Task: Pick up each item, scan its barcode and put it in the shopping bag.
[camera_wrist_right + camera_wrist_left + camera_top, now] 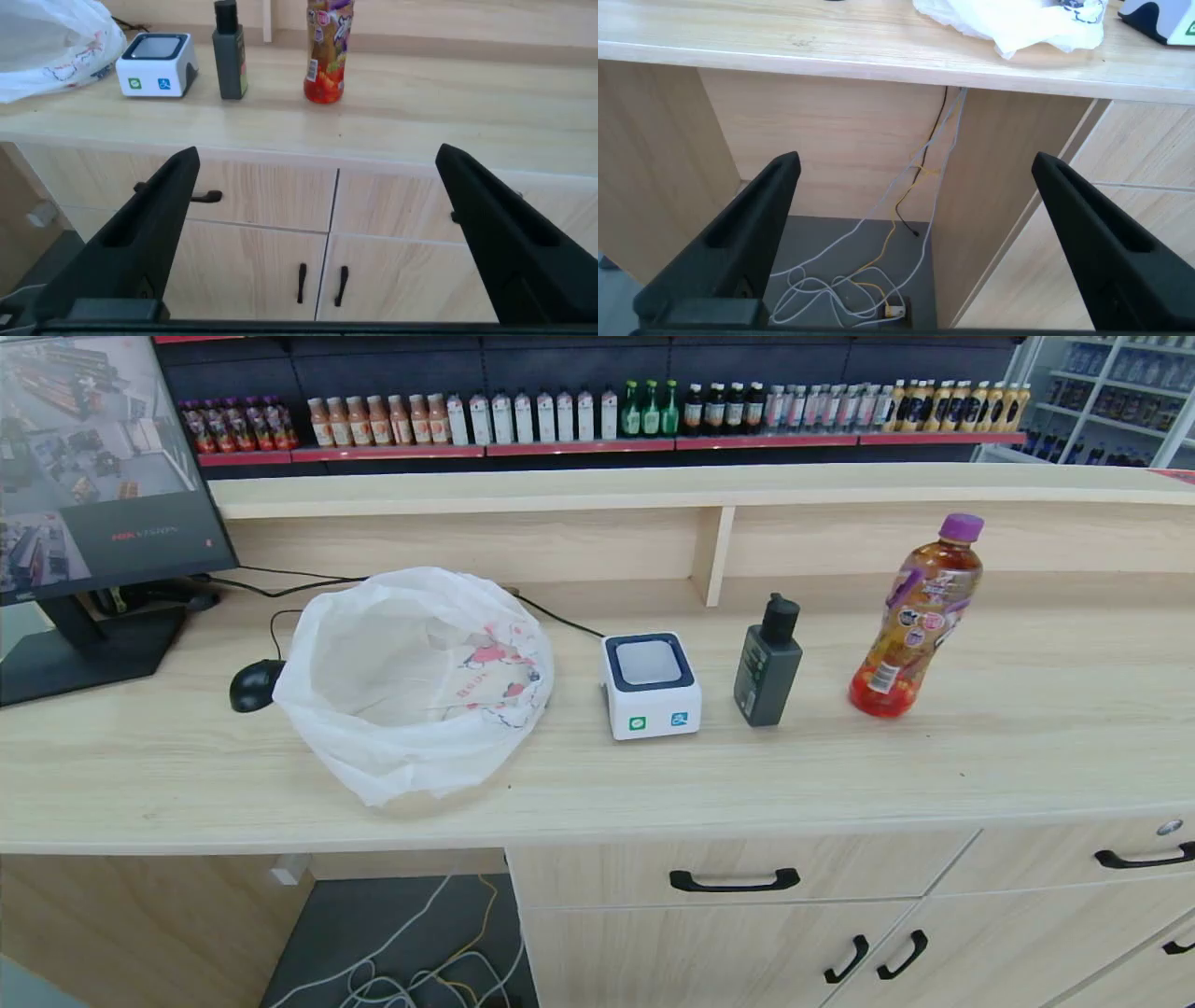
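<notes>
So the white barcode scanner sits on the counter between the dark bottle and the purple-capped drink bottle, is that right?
Not quite. The white barcode scanner sits on the counter between the shopping bag and the dark bottle. The purple-capped drink bottle stands on the dark bottle's other side, away from the scanner. The head view shows this.

Taking the barcode scanner [651, 683] as the mark: the open shopping bag [415, 677] bulks near its left, and a dark grey bottle [767, 663] stands just beside its right. The tea bottle [917, 616] is farther right, a gap between the bottles. Bare worktop [653, 775] runs in front; behind, a raised ledge [653, 490] and upright divider [714, 555] wall the back.
</notes>
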Available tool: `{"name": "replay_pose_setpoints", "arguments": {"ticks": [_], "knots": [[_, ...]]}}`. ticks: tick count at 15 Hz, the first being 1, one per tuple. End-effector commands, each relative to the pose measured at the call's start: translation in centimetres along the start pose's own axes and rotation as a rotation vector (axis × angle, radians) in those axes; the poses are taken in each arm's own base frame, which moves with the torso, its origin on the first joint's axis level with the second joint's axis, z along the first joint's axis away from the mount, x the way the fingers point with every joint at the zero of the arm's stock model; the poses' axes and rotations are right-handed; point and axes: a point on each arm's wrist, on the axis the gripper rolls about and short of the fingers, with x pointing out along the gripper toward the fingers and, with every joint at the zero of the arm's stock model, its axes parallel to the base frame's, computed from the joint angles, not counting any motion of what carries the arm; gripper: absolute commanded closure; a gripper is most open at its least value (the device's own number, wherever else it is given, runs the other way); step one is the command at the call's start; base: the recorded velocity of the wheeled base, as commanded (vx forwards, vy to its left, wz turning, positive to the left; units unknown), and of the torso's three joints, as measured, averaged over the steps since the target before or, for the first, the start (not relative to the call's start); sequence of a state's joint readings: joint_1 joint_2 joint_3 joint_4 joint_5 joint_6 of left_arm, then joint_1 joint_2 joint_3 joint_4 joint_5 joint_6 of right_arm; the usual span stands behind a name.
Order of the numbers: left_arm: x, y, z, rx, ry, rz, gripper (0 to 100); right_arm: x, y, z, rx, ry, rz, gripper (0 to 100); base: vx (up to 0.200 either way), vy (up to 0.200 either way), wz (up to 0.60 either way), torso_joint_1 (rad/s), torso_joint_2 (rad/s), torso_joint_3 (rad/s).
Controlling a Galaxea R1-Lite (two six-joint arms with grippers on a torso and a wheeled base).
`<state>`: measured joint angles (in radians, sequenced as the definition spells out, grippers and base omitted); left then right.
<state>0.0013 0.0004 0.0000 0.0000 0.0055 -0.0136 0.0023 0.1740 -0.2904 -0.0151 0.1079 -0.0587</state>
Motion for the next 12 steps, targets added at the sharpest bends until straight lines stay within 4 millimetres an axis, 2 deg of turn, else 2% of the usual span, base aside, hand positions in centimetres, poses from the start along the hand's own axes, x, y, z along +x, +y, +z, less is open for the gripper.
{"name": "replay_pose_setpoints", "arguments": {"ticks": [1, 4, 8, 12], "knots": [[0.0, 0.0, 0.0, 0.000, 0.000, 0.001, 0, 2.5, -0.3, 1.1, 0.006, 0.054, 0.034, 0, 0.000, 0.000, 0.00, 0.000, 0.00, 0.000], [0.0, 0.0, 0.0, 0.000, 0.000, 0.001, 0, 5.2, -0.5, 1.9, 0.009, 0.050, 0.092, 0, 0.000, 0.000, 0.00, 0.000, 0.00, 0.000], [0.0, 0.0, 0.0, 0.000, 0.000, 0.001, 0, 7.6, 0.0, 0.1, -0.012, 0.115, 0.207, 0, 0.000, 0.000, 0.00, 0.000, 0.00, 0.000], [0.0, 0.0, 0.0, 0.000, 0.000, 0.001, 0, 11.7, 1.4, -0.2, -0.035, 0.097, 0.326, 0, 0.000, 0.000, 0.00, 0.000, 0.00, 0.000]]}}
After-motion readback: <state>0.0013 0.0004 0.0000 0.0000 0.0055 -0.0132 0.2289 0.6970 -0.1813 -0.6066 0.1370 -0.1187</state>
